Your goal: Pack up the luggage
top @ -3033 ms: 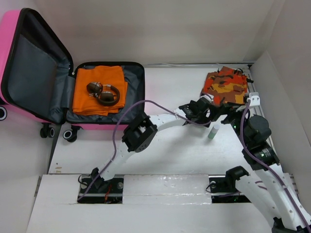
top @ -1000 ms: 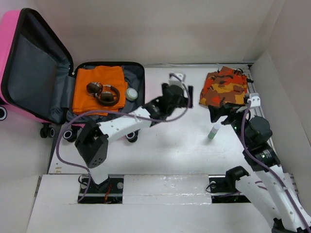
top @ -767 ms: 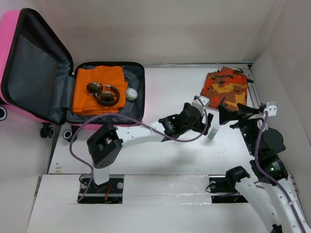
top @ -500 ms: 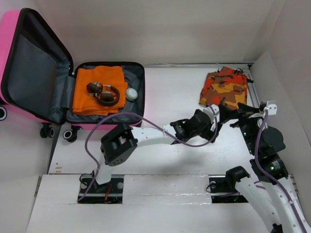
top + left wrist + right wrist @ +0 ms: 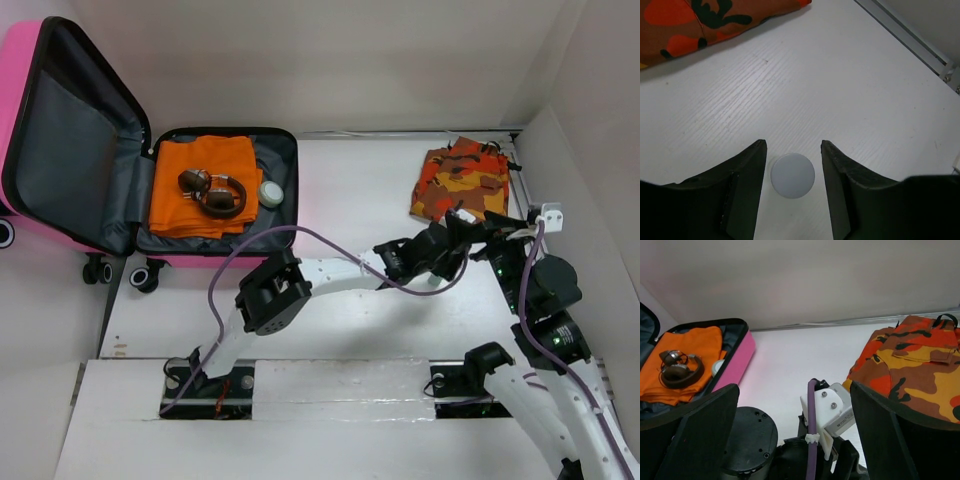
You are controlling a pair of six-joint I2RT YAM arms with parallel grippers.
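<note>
No text, label, brand, number or sign can be read in any of the three views.

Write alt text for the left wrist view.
The left gripper, seen from above, straddles a round pale cap on a white table, with a gap on each side. Orange camouflage cloth lies at the top left.
</note>
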